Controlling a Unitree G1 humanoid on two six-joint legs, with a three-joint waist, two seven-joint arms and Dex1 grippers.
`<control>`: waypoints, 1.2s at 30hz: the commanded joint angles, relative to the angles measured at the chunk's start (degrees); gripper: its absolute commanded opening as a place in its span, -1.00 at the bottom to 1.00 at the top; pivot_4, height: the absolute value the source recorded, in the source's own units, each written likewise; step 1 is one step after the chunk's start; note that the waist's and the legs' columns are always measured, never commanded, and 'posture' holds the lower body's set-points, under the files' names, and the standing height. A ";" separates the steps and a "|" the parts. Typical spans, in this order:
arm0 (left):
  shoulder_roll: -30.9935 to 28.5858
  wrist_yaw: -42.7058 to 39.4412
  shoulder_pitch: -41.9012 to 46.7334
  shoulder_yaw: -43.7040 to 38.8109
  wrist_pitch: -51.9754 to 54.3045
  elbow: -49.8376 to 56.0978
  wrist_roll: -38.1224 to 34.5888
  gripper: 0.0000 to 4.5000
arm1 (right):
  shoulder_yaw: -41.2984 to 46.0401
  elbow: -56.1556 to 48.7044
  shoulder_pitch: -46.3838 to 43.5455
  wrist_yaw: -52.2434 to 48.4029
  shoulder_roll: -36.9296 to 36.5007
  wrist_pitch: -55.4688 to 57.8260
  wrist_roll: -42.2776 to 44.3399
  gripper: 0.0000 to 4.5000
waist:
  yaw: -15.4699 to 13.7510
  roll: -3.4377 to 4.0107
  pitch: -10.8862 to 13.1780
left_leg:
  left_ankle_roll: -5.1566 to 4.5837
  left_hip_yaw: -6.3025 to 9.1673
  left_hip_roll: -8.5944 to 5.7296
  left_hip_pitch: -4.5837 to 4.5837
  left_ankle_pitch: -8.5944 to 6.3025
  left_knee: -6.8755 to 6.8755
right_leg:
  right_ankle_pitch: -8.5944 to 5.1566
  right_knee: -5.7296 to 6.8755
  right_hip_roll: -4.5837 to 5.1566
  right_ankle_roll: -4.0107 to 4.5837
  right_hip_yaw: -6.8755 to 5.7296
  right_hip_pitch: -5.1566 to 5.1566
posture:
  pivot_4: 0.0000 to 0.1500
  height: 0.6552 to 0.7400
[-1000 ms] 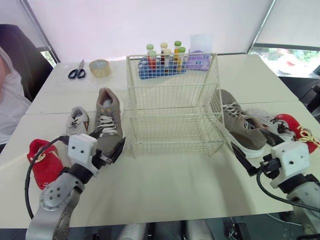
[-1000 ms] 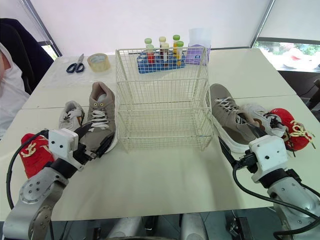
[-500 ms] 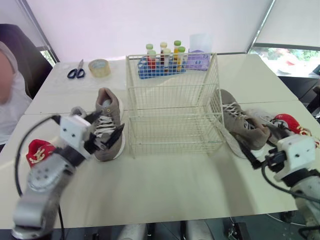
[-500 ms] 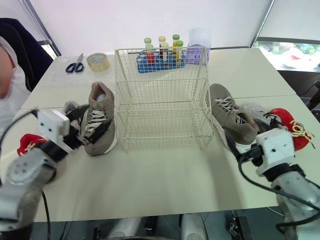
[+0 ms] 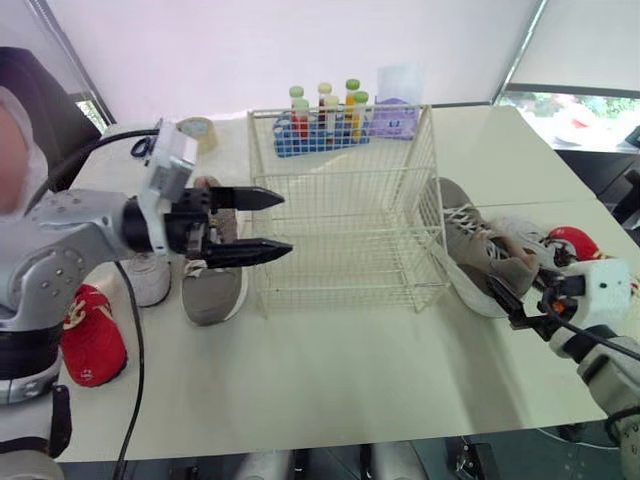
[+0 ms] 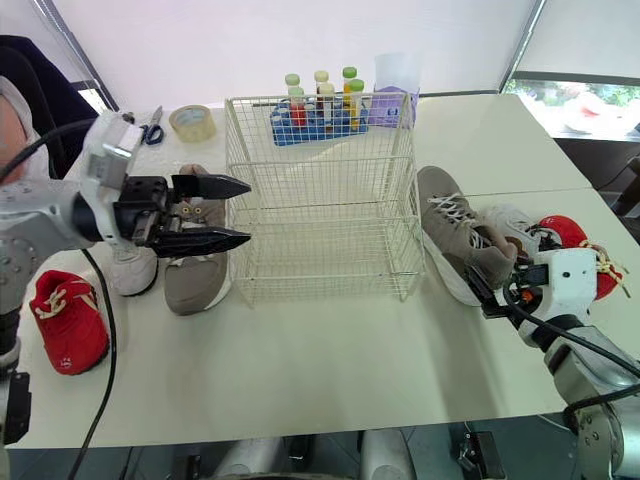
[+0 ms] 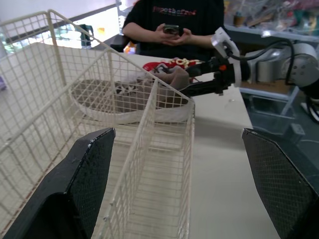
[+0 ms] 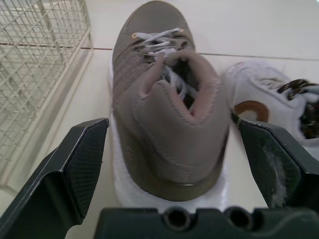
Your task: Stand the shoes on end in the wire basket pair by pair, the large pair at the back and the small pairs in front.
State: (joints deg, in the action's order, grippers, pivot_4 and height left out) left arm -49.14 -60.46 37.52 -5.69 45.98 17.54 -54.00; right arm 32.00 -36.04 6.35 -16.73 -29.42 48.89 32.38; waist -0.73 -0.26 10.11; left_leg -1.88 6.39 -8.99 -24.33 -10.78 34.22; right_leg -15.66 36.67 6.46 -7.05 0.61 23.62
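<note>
L gripper (image 5: 285, 223) has come up off the table in the last sec. It was low by the toe of the left tan shoe (image 5: 212, 290); now it hangs above that shoe, pointing right at the wire basket's (image 5: 345, 215) left wall. Fingers wide apart, nothing in them. The shoe lies flat on the table (image 5: 380, 370), just left of the basket, so that grab didn't come off, or wasn't tried.

R gripper (image 6: 497, 285) has crept in on the right tan shoe (image 5: 480, 255). It was short of the sole before; now its fingers are spread either side of the heel, not pinched yet, per the R wrist view. That shoe lies just right of the basket, toe far, heel near.

Basket sits mid-table w/ no shoes in it. Small pairs are split. Left side: white shoe (image 5: 148, 280) and red shoe (image 5: 88, 335). Right side, beyond the tan one: white shoe (image 5: 520, 235) and red shoe (image 5: 575, 242).

Means: task barely begun, I'd say. Big pair goes in first, at the back, and the R side looks closest to a pickup. L arm prob needs a fresh approach down onto its shoe.
</note>
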 commanded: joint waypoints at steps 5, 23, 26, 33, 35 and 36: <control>2.07 -3.27 2.48 3.06 -3.32 -1.03 4.82 0.85 | -0.94 5.80 -5.79 0.33 -1.79 3.37 1.68 1.00 | 0.06 -0.02 0.00 | -0.01 -0.02 0.00 0.00 0.00 0.04 | 0.01 -0.15 -0.01 0.02 0.01 -0.08 | 1.00 1.00; 7.60 -2.34 6.52 4.11 -6.85 -4.70 11.08 0.88 | 5.38 4.14 -13.19 -0.66 -7.54 7.33 7.70 -0.92 | 0.02 -0.02 0.00 | -0.10 -0.02 -0.01 -0.03 0.07 0.05 | 0.14 -0.12 -0.01 -0.17 0.00 -0.06 | 1.00 1.00; 9.19 -1.87 8.53 4.01 -6.94 -6.49 11.45 0.88 | 8.83 3.98 -18.07 0.43 -11.96 9.78 10.50 -0.92 | 0.03 0.08 0.08 | -0.12 -0.02 -0.02 -0.07 0.09 0.10 | 0.15 -0.12 -0.01 -0.17 0.00 -0.03 | 1.00 1.00; 12.55 -2.28 13.69 3.60 -6.07 -12.09 10.74 0.88 | 12.02 4.69 -30.96 1.73 -23.01 12.70 14.74 -0.92 | 0.03 0.12 0.12 | -0.16 0.00 -0.01 -0.08 0.09 0.12 | 0.15 -0.04 0.02 -0.19 -0.06 -0.01 | 1.00 1.00; 13.02 -2.74 15.30 3.15 -5.18 -14.23 10.24 0.88 | 10.94 4.75 -33.13 0.00 -26.88 10.91 13.96 -0.92 | 0.03 0.11 0.12 | -0.16 -0.01 -0.01 -0.13 0.09 0.13 | 0.16 -0.04 0.02 -0.20 -0.07 0.03 | 1.00 1.00; 13.22 -2.95 16.34 2.67 -4.29 -15.91 9.66 0.88 | 10.13 4.79 -34.46 -1.76 -29.06 8.78 13.29 -0.92 | 0.05 0.12 0.12 | -0.16 -0.02 -0.02 -0.13 0.09 0.15 | 0.16 -0.02 0.04 -0.20 -0.06 0.04 | 1.00 1.00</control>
State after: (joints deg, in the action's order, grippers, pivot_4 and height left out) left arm -35.69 -62.92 51.89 -0.93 41.06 2.65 -43.10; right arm 40.78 -29.00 -25.62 -16.77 -55.86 61.61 45.88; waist -0.68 -0.14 10.23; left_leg -2.04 6.36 -9.02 -24.47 -10.69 34.37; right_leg -15.50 36.65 6.50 -7.25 0.55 23.66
